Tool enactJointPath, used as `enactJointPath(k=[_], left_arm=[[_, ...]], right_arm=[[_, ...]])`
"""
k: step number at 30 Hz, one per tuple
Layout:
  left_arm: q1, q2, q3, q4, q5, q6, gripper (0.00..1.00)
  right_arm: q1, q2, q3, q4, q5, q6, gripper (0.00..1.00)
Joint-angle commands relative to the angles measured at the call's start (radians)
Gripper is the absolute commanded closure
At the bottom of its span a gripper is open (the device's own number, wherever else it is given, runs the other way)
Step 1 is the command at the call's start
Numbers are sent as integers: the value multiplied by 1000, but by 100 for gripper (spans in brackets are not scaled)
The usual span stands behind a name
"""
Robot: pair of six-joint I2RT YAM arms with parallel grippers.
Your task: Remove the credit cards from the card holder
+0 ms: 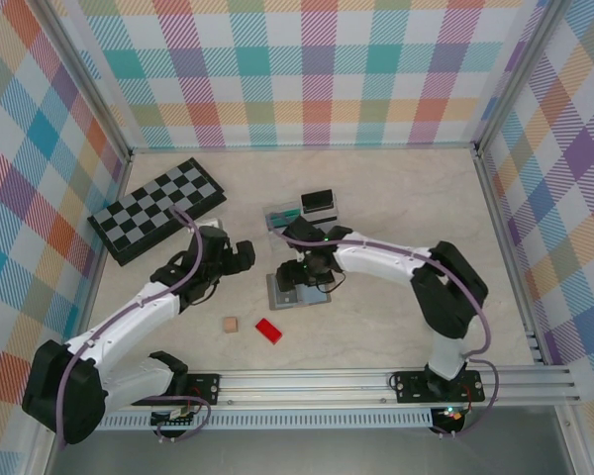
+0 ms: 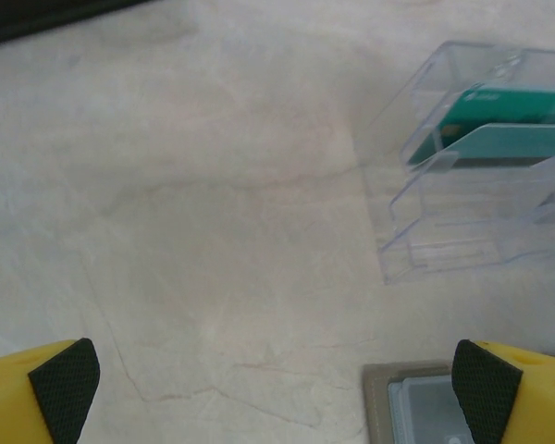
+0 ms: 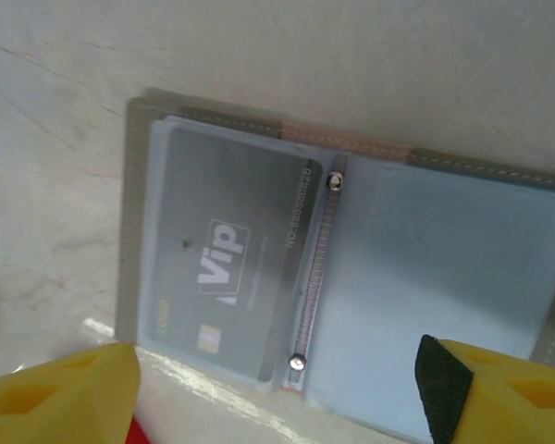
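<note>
The left hand (image 2: pixel 276 390) hung released over the desk (image 2: pixel 213 185). The right hand (image 3: pixel 259 393), also released, hovered over the open holder (image 3: pixel 444 259) with a grey card (image 3: pixel 231 250) inside.

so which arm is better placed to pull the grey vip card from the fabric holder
Right: the right gripper hangs open over the open grey fabric card holder and silver-grey vip card; the left gripper faces bare table.

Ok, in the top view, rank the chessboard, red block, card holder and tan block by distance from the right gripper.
1. card holder, directly under the right gripper
2. red block, toward the arm bases
3. tan block, left of that
4. chessboard, far left
</note>
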Motion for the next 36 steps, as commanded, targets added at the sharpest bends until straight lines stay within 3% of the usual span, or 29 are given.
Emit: enactJointPath(k=[1, 4, 13, 17, 22, 28, 36], left_arm=[[19, -15, -86, 75, 19, -213, 0], [18, -25, -143, 118, 52, -276, 0], [18, -93, -198, 115, 97, -275, 2], [18, -97, -198, 137, 181, -278, 10], [19, -50, -191, 188, 350, -286, 32], [14, 48, -176, 285, 543, -328, 50], [-10, 148, -163, 367, 631, -387, 62]], right_arm=[[21, 57, 73, -124, 83, 17, 25], [27, 94, 100, -163, 96, 22, 25], [28, 171, 120, -222, 124, 28, 24], [28, 184, 105, -214, 123, 37, 26], [27, 203, 86, -196, 114, 48, 35], [27, 199, 61, -165, 95, 55, 41], [17, 173, 15, -106, 54, 69, 43]])
